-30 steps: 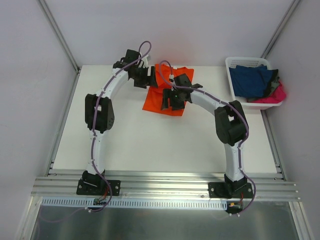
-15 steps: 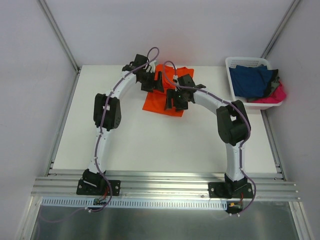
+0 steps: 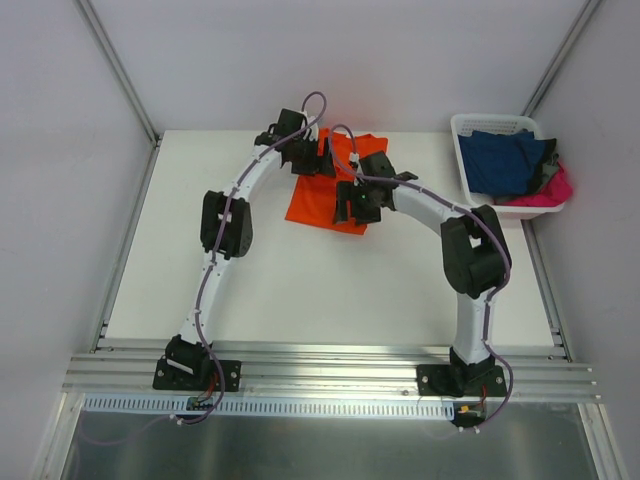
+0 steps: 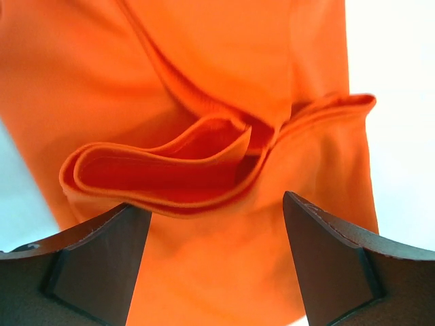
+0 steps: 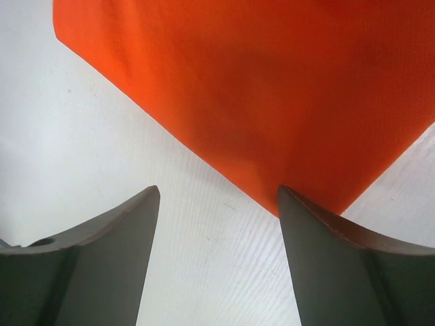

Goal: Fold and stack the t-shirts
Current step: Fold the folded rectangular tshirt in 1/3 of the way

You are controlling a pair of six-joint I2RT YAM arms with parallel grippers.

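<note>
A bright orange t-shirt (image 3: 312, 205), partly folded, lies on the white table at the back middle. My left gripper (image 3: 316, 160) hovers open over its far part; in the left wrist view the gripper (image 4: 217, 210) spans a rolled fold of the orange cloth (image 4: 204, 170) without touching it. My right gripper (image 3: 353, 207) stands open over the shirt's near right edge; its wrist view shows the gripper (image 5: 217, 193) above bare table, the orange hem (image 5: 272, 102) just ahead and reaching the right fingertip (image 5: 299, 210). A navy t-shirt (image 3: 505, 160) and a hot pink one (image 3: 556, 190) lie in the basket.
A white slotted plastic basket (image 3: 463, 135) stands at the back right corner of the table (image 3: 300, 290). Grey walls close in the table on the left, back and right. An aluminium rail with both arm bases runs along the near edge.
My left arm has swung right, carrying its gripper over the orange shirt's far part. My right gripper has shifted slightly right. Both jaws stay equally wide.
</note>
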